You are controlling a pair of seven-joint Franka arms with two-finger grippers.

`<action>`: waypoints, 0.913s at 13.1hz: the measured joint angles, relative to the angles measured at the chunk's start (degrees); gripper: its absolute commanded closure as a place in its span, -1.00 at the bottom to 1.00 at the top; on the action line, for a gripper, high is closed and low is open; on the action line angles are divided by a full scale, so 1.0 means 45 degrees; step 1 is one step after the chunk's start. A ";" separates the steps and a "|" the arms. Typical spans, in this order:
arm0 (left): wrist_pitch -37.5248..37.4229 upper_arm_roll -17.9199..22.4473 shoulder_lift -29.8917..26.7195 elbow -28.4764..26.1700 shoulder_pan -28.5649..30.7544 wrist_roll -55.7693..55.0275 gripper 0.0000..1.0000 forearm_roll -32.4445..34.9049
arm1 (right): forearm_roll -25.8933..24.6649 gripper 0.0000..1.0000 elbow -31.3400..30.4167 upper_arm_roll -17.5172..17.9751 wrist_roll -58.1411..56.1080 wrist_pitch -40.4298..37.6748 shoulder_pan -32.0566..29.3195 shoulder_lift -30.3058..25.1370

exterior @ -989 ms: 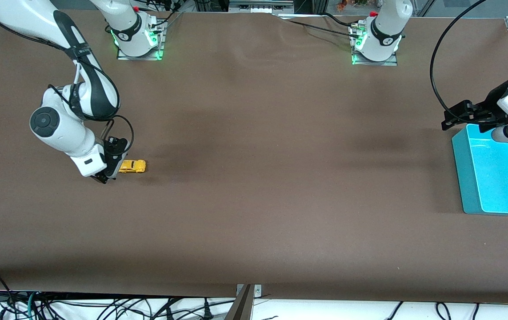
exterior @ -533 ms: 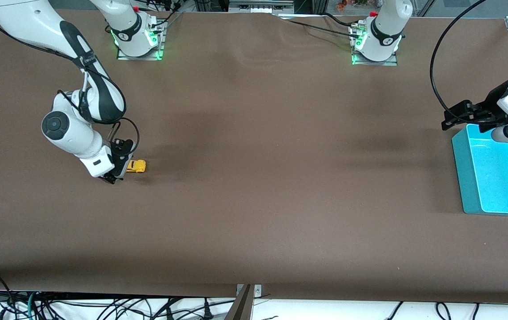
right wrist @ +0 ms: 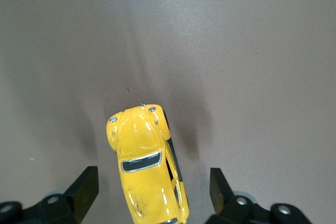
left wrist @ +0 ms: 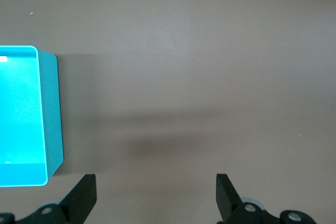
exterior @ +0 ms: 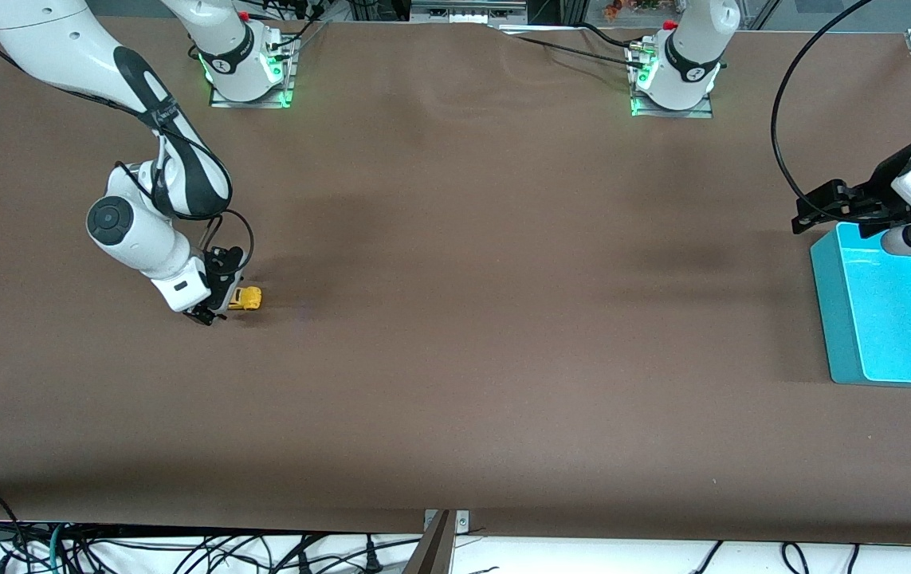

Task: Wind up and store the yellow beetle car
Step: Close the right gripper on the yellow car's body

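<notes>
Yellow beetle car (exterior: 246,298), a tiny rounded glossy toy with dark windows, sat on its wheels on the brown matte tabletop (exterior: 455,335), toward the right arm's end and well apart from the turquoise plastic bin (exterior: 885,311). The right gripper (exterior: 212,307) was low over the car's rear end; in the right wrist view the yellow beetle car (right wrist: 147,166) lay between the two dark fingertips (right wrist: 84,190), which stood spread wider than the car's body with a gap showing on each side, so the gripper (right wrist: 152,192) had hold of nothing. The car's rounded nose pointed away from the gripper, toward the turquoise bin's end of the tabletop.

The left arm waited at its own end, its gripper (exterior: 826,209) hanging over the bin's edge that lay farthest from the front camera. In the left wrist view that gripper (left wrist: 156,195) showed its fingers set wide apart and empty, with the turquoise bin (left wrist: 50,114) just beside it on the bare brown tabletop (left wrist: 199,77).
</notes>
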 measured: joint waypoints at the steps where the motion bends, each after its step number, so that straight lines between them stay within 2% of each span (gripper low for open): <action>1: 0.0000 0.0000 0.0000 0.0000 0.0000 0.0000 -1.00 0.0000 | 0.0000 -0.41 -0.0003 0.0000 -0.0089 0.0034 -0.0027 0.0023; 4: 0.0000 0.0000 0.0000 0.0000 0.0000 0.0000 -1.00 0.0000 | 0.0000 0.04 -0.0024 0.0000 -0.0267 0.0113 -0.0066 0.0065; 7: 0.0000 0.0000 0.0000 0.0000 0.0000 0.0000 -1.00 0.0000 | 0.0000 0.31 -0.0025 0.0001 -0.0342 0.0142 -0.0066 0.0053; 12: 0.0000 0.0000 0.0000 0.0000 0.0000 0.0000 -1.00 0.0000 | 0.0000 0.35 -0.0028 0.0000 -0.0394 0.0147 -0.0066 0.0055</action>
